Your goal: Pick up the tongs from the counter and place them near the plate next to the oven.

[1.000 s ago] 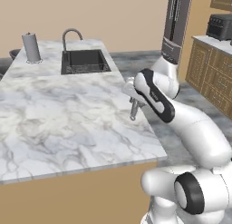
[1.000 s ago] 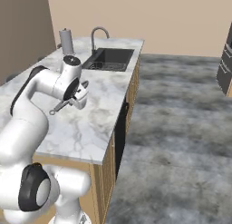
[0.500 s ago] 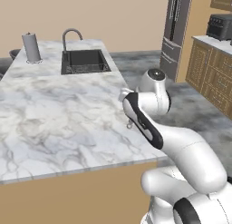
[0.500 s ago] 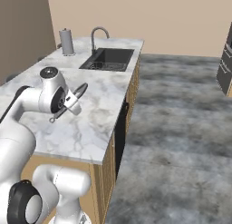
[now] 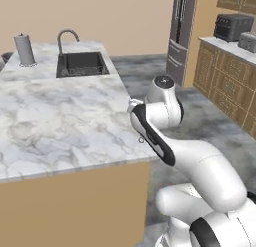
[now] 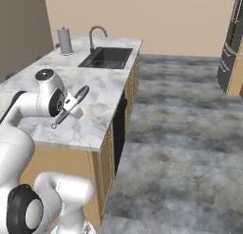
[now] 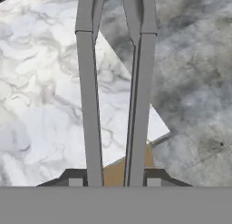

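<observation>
Clamped in the gripper (image 7: 115,180) at centre frame, the slim dark grey metal tongs (image 7: 113,87) could slip sideways above the white marble counter (image 7: 41,82) edge.

Flat, even rendered light, bright throughout, no clear source direction. Shadows are faint; no hard cast shadow on the counter (image 5: 60,111) around the fingers (image 7: 74,177). No glare on the marble. All views soft, low-res, mildly blurred. The tongs (image 7: 136,91), close to the fingers, look smooth and slightly smeared. No edge distortion.
</observation>
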Available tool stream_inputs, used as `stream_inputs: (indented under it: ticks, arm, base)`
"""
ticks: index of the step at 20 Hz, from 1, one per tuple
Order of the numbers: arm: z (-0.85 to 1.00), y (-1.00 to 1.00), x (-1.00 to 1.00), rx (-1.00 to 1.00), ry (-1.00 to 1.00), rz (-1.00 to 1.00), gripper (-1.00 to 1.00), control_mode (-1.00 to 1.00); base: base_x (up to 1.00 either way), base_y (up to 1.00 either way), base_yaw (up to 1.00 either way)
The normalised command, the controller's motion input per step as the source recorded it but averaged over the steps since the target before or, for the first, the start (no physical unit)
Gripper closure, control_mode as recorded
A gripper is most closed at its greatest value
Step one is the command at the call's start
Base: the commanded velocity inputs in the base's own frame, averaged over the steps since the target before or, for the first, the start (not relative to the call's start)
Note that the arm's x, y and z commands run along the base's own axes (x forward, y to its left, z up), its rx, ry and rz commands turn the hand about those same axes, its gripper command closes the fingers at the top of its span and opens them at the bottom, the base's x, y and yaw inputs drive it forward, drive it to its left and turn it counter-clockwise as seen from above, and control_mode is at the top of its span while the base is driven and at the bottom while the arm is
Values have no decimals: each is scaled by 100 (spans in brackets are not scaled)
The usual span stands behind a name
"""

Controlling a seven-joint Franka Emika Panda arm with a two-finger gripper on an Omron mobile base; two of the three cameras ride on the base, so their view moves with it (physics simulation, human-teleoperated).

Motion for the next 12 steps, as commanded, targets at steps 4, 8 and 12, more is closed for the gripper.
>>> stream_inputs:
  ticks: [4, 8, 12]
  arm:
    - [0, 0, 0, 0, 0, 0, 100, 100]
    - [0, 0, 0, 0, 0, 0, 100, 100]
    - [0, 0, 0, 0, 0, 0, 100, 100]
  base:
    - [-69, -85, -50]
    - [-3, -71, -74]
    - [0, -62, -81]
